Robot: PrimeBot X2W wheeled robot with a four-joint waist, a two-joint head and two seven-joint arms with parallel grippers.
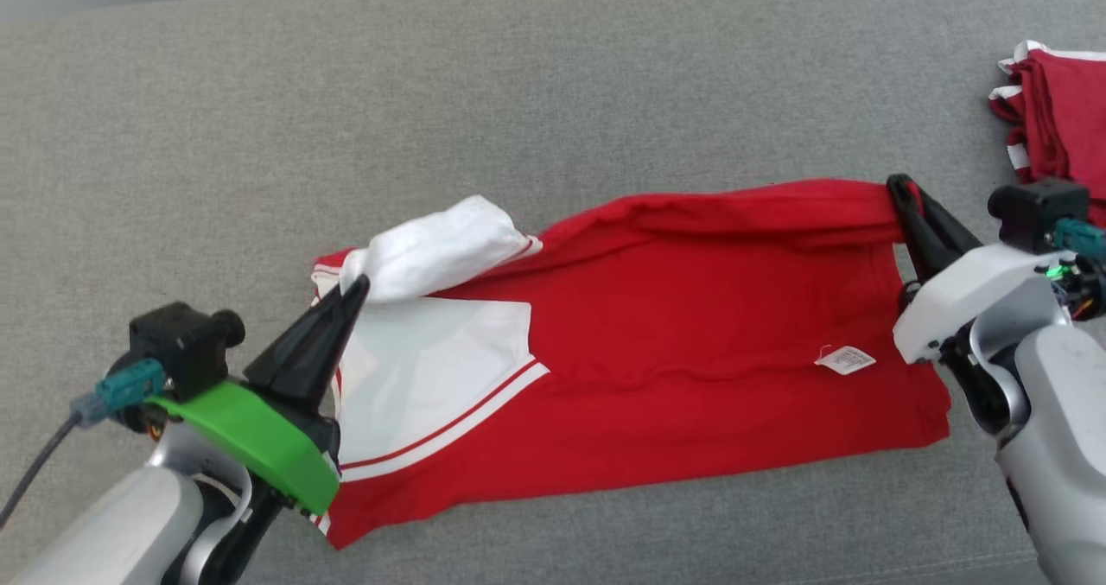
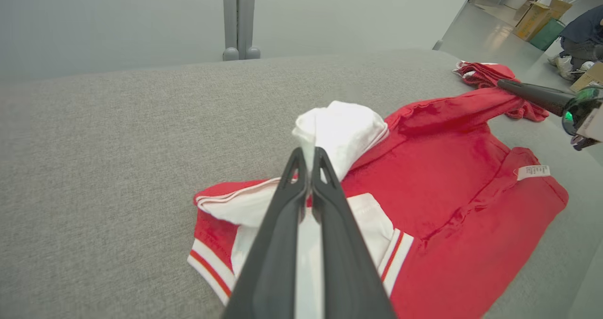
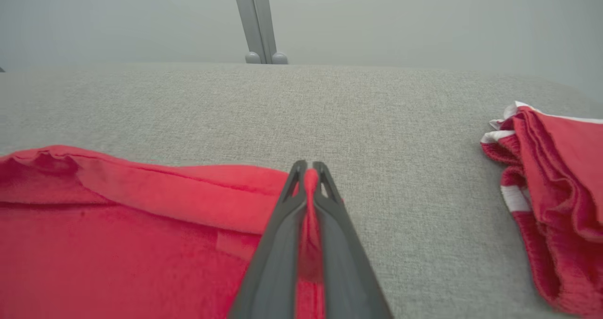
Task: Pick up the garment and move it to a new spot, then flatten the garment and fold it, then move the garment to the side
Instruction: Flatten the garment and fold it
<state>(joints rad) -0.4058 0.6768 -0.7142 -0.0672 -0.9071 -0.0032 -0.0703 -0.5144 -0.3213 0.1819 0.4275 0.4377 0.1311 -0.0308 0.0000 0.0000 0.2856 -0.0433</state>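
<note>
A red garment (image 1: 691, 308) with white sleeves and red-white trim lies spread across the grey cushioned surface (image 1: 518, 92), a small white label on its right part. My left gripper (image 1: 359, 287) is shut on the white sleeve fabric (image 2: 339, 130) at the garment's left end, and the bunched sleeve rises just past its tips (image 2: 308, 156). My right gripper (image 1: 899, 186) is shut on the garment's far right corner, red cloth pinched between its fingers (image 3: 310, 173). The far edge of the garment (image 3: 165, 187) is rolled over toward me.
A second red and white garment (image 1: 1058, 110) lies folded at the far right of the surface (image 3: 556, 206). A grey post (image 2: 239, 17) stands behind the surface. In the left wrist view, cardboard boxes and a person (image 2: 582, 31) are on the floor at the far right.
</note>
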